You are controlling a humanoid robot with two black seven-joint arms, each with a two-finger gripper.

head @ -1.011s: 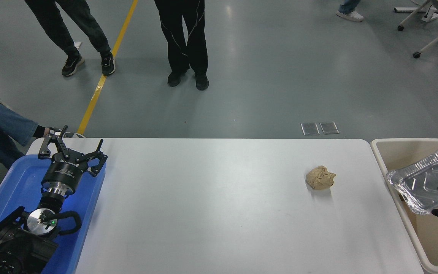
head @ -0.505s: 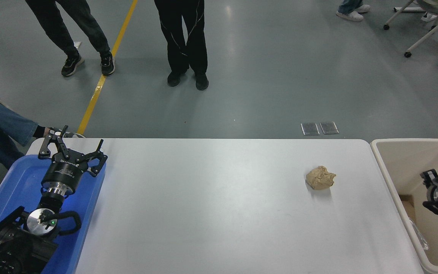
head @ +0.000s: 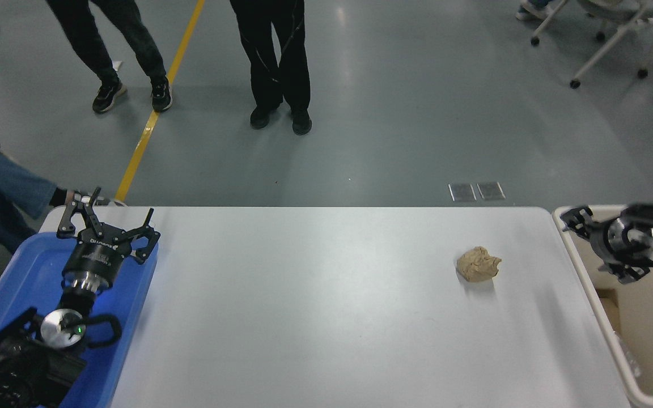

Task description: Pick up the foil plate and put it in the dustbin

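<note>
The cream dustbin (head: 605, 324) stands against the table's right end. Only a thin shiny strip (head: 629, 358) shows low inside it along its left wall; it looks like the foil plate's rim, and the rest is hidden. My right gripper (head: 590, 243) hangs over the dustbin's far left rim, pointing left toward the table, open and empty. My left gripper (head: 106, 218) is parked open over the blue tray at the lower left.
A crumpled brown paper ball (head: 478, 264) lies on the white table (head: 315, 306) right of centre. The blue tray (head: 26, 272) sits under the left arm. People's legs stand beyond the far edge (head: 278, 62). A brown flat piece (head: 608, 303) lies in the dustbin.
The foil plate left my right gripper and dropped into the dustbin. The empty gripper then rose and moved toward the bin's far left rim, turning to face left.
</note>
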